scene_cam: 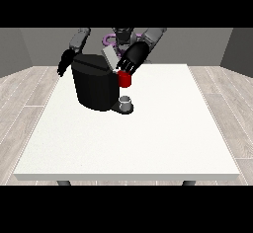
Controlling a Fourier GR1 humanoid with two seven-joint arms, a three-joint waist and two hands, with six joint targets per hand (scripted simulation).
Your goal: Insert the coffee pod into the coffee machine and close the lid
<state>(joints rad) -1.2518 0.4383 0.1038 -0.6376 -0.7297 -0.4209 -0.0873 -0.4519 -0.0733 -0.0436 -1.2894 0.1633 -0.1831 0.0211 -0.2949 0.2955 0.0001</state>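
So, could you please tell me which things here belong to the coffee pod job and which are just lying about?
Part of the job:
- coffee machine, lid raised
- hand at the view's right, over a red thing at the machine
- hand at the view's left, beside the machine

Just there:
- table
- grey thing on the machine's base; I cannot tell whether it is the pod

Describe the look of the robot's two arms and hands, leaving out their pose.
Both arms are grey, rounded segments ending in black hands. The hand at the view's left is slim and all black; the hand at the view's right is bulkier, its black fingers showing as separate ridges. Its upper arm is lighter grey. No cables or markings show on either.
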